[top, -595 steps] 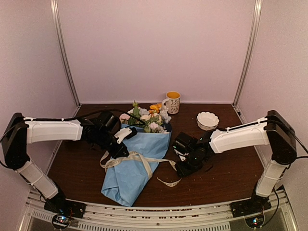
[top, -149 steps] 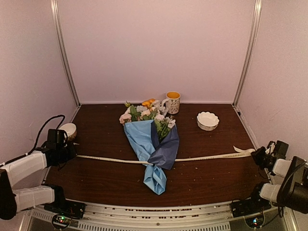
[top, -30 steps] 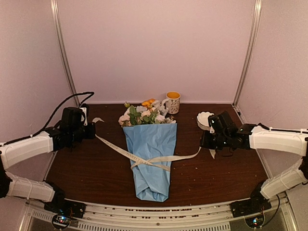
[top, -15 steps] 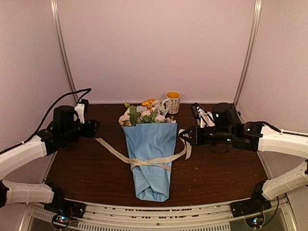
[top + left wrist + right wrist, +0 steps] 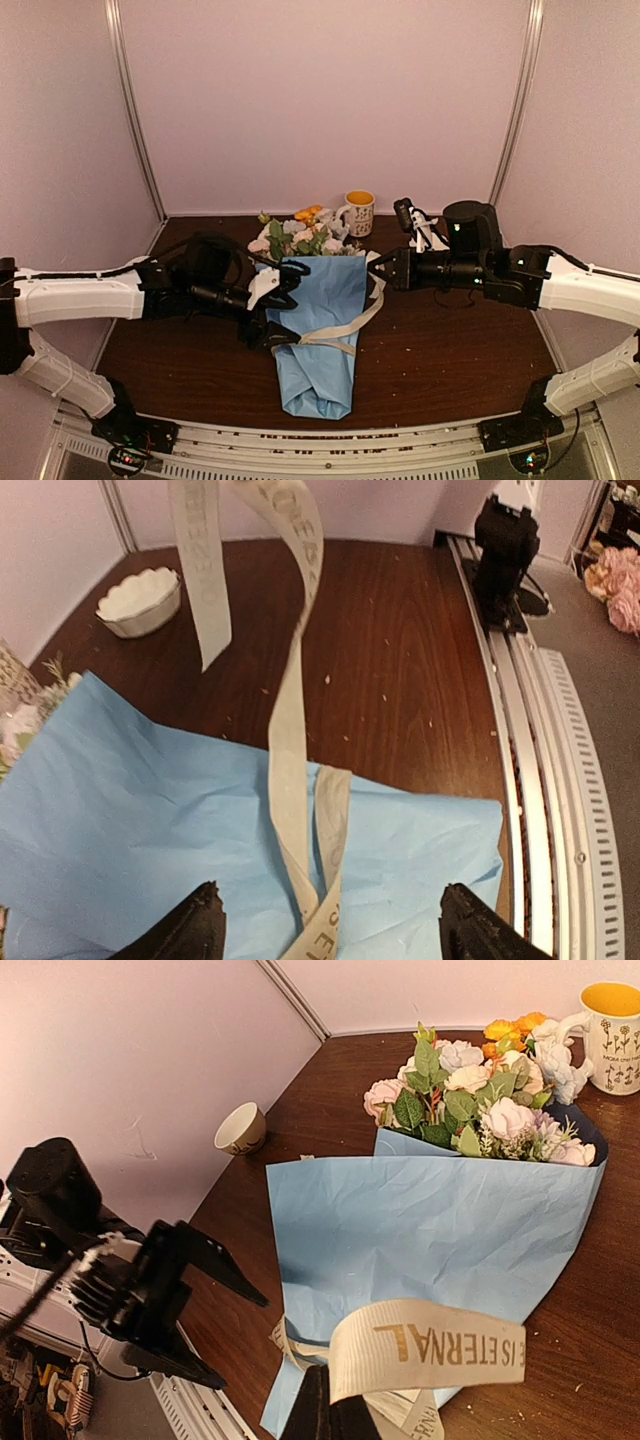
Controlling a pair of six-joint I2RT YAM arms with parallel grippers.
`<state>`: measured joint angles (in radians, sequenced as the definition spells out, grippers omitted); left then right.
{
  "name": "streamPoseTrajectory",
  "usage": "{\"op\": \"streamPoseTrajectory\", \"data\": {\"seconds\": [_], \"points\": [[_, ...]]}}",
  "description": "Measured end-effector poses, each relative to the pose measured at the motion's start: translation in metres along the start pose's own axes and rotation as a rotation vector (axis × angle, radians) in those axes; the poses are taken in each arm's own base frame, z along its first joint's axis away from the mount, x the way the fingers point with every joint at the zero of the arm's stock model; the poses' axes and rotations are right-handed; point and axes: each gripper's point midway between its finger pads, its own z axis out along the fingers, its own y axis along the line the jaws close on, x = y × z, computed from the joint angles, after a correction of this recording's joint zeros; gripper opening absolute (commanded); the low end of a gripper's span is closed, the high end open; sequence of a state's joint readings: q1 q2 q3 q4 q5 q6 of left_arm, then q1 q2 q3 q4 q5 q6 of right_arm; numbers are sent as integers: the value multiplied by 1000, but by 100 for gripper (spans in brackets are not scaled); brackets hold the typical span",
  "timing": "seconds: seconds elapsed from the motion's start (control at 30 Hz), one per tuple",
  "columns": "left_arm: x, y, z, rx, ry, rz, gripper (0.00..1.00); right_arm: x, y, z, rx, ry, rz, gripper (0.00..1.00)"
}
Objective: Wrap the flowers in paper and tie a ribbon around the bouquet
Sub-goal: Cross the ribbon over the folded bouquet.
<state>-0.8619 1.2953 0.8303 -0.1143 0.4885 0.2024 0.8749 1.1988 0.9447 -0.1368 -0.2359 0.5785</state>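
Note:
The bouquet lies mid-table, with flowers (image 5: 303, 240) at the far end and a light blue paper (image 5: 322, 320) cone toward me. A cream ribbon (image 5: 352, 318) crosses over itself on the cone's lower part. My left gripper (image 5: 283, 303) hovers open at the cone's left edge, its jaws straddling that ribbon crossing (image 5: 325, 900) without touching it. My right gripper (image 5: 383, 270) is shut on a ribbon (image 5: 440, 1345) end, held above the table just right of the cone. A loose ribbon tail (image 5: 200, 570) hangs from it.
A yellow-lined mug (image 5: 358, 212) stands behind the flowers. A white scalloped bowl (image 5: 140, 598) sits on the right side of the table. A small cup (image 5: 240, 1128) sits at the far left. The metal rail (image 5: 320, 440) runs along the near edge.
My left gripper let go of its ribbon end, opened and swung right to the bouquet. My right gripper carried its ribbon end left toward the cone.

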Motion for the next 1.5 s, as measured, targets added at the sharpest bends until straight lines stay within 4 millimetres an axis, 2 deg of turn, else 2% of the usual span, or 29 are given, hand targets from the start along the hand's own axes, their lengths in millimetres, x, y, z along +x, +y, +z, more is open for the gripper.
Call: {"op": "streamPoseTrajectory", "data": {"seconds": [0.1, 0.17, 0.27, 0.33, 0.4, 0.47, 0.67, 0.83, 0.97, 1.07, 1.2, 1.33, 1.5], "points": [[26, -6, 21, 62, 85, 0, 78, 0, 0, 0, -1, -1, -1, 0], [32, -7, 28, 76, 112, 9, 75, 0, 0, 0, -1, -1, -1, 0], [32, -1, 38, 73, 134, 22, 64, -1, 1, 0, -2, -3, -1, 0], [33, 7, 46, 57, 153, 21, 60, -1, 1, 0, -3, -4, -1, 0], [39, 12, 53, 43, 179, 13, 56, -2, 1, 0, -4, -6, -1, 0], [49, 17, 60, 32, 216, -7, 48, -2, 1, 0, -5, -7, -1, 0], [74, 29, 73, -11, 300, -50, 46, -2, 1, 0, -5, -7, -1, 0], [76, 35, 73, -48, 311, -61, 22, -1, 4, 0, -20, 1, -1, 0], [87, 36, 78, -52, 335, -84, 0, -2, 12, 0, -64, -1, 8, 0], [93, 37, 81, -53, 351, -97, 0, -4, 21, -1, -106, -3, 21, 0], [93, 41, 82, -77, 344, -122, 0, -1, 33, -2, -173, 4, 29, 0], [92, 57, 80, -136, 303, -181, 0, 13, 48, -6, -267, 27, 27, 0], [101, 83, 68, -231, 238, -306, 0, 34, 69, -6, -378, 71, 21, 0]]}}
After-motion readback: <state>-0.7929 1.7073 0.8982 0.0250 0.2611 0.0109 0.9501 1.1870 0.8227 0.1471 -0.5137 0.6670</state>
